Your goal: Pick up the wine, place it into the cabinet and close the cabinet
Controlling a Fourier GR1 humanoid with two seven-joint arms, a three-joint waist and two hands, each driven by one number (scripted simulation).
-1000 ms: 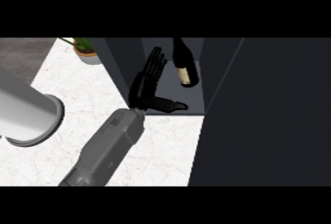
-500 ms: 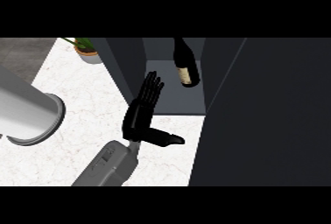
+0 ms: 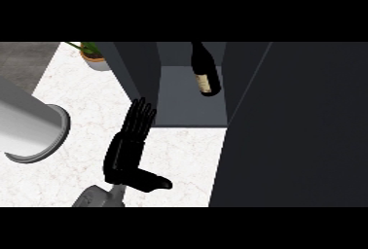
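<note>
The dark wine bottle (image 3: 205, 73) with a pale label stands inside the open cabinet, on its grey shelf (image 3: 188, 109). My left hand (image 3: 128, 151) is over the white counter in front of the cabinet's left side, well short of the bottle. It is open, with straight fingers pointing toward the cabinet and the thumb sticking out to the right, and it holds nothing. The cabinet's left side wall stands just beyond the fingertips. The right door (image 3: 302, 126) swings wide and fills the view's right side. My right hand does not show.
A thick grey cylinder (image 3: 28, 129), standing on the counter, fills the left edge. A potted plant (image 3: 92, 56) stands at the counter's back left. The marble counter (image 3: 79, 107) lies bare between the cylinder and the cabinet.
My left hand has pulled back out of the cabinet toward the lower edge, leaving the bottle on the shelf. Its fingers are still straight and point at the cabinet.
</note>
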